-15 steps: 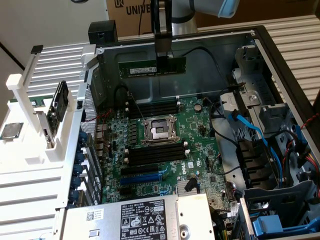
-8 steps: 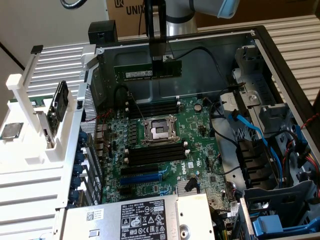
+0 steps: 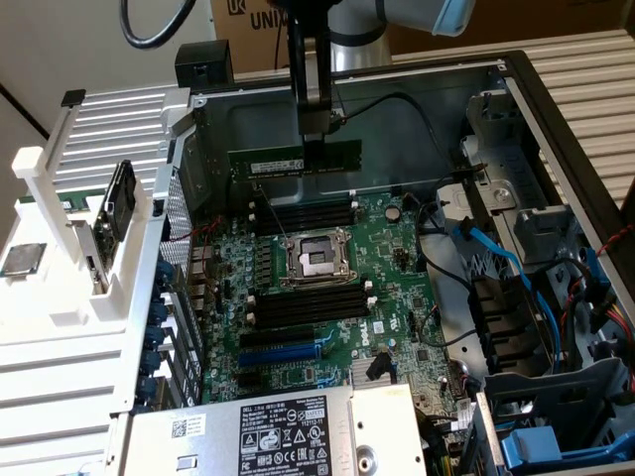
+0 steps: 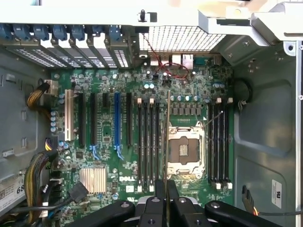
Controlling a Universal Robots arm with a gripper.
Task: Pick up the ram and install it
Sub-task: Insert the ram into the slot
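One ram [image 3: 278,164] is hanging pinched by its top edge in the gripper [image 3: 317,134], jaws closed on it, long axis running parallel w/ DIMM slots [image 3: 303,213] below, unseated.

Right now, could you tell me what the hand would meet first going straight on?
Probably the motherboard beside the CPU socket, touched first by the ram the hand holds; depth is unclear.

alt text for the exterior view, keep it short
A robot gripper holds the ram by its top edge, level, above the motherboard inside an open computer case. Empty black memory slots flank the CPU socket.
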